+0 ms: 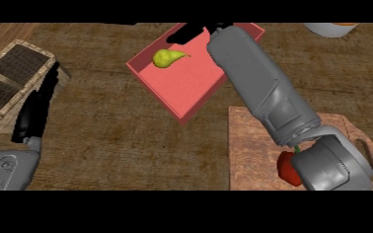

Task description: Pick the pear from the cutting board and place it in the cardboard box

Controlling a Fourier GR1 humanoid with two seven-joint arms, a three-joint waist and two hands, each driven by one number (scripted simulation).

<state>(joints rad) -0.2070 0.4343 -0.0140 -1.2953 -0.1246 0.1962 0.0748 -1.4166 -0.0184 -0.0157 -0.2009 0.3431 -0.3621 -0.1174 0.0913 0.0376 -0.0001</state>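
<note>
Right forearm (pixel 255 79) is stretching over the cutting board (pixel 251 138), its hand (pixel 191 32) hovering open and empty at the far rim of the red box (pixel 182 89), where the pear (pixel 169 58) is lying inside, so placement is judged complete and a clear withdrawal is falling due.

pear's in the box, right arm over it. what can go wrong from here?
1. The right forearm crosses over the red box. Pulling the right hand back could catch the box's right wall and shift it.
2. The pear lies near the box's left wall, so a jolt might roll it.
3. A red item on the cutting board sits against the arm's elbow and could get knocked.
</note>
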